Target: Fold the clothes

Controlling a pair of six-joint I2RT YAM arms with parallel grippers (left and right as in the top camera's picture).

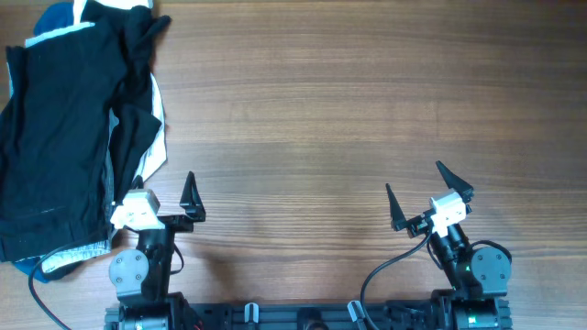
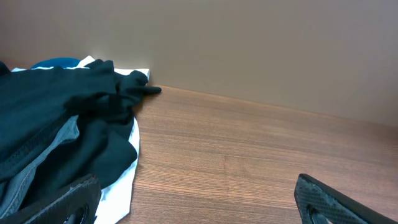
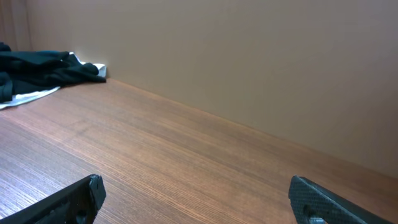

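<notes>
Gaping empty left gripper (image 1: 163, 188), right gripper (image 1: 413, 179)

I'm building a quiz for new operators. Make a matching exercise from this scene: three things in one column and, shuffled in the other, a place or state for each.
Things:
1. clothes pile
2. left gripper
3. right gripper

Places or states:
A. open, far from the pile
B. heaped unfolded, on the left
C. open, right beside the pile

Pairs: 1-B, 2-C, 3-A
</notes>
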